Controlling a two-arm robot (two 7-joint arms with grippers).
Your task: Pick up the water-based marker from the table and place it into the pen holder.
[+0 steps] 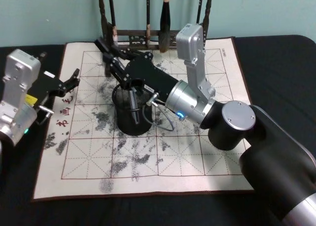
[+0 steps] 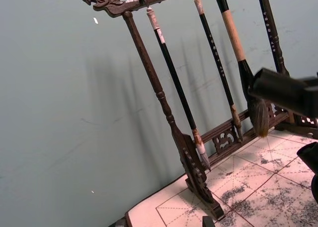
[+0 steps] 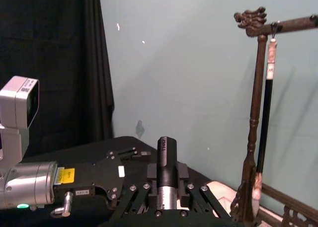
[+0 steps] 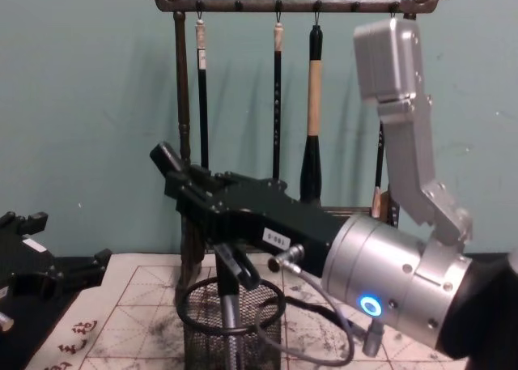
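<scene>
Hovering over the pen holder (image 4: pixel 201 344), my right claw (image 4: pixel 183 179) had the marker (image 4: pixel 230 317) leaning in it just beneath; its grip I couldn't tell. Left claw (image 1: pixel 70 82) sat spread, well left.

Black mesh pen holder (image 1: pixel 126 126), ink-stained gridded mat (image 1: pixel 197 154)

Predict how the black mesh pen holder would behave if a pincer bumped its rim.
The pen holder is open wire mesh, so it is probably light and easily shoved. It stands upright on the ink-stained mat, so a knock at the rim might tip it. Its thick rim suggests it would keep its shape. The right pincer, gripping the marker, hovers nearby.
</scene>
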